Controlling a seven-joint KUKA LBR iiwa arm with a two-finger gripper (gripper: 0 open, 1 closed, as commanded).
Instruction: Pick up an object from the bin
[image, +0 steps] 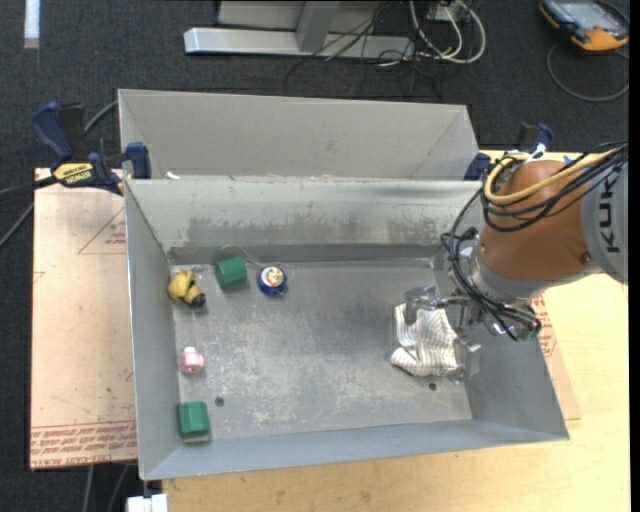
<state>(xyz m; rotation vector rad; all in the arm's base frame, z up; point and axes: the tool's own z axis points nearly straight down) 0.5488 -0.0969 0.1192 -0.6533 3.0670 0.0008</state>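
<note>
Covering crumpled cloth (425, 350) partly: tool (441, 318)

A robotics lab: an industrial arm (530, 225) over a grey metal bin (300, 215), loose cables (447, 44) on dark carpet (100, 50)

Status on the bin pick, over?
Gripper down at right end of bin, over crumpled white cloth. Hold unconfirmed. Green blocks, yellow toy, pink piece far left, clear of it.
</note>
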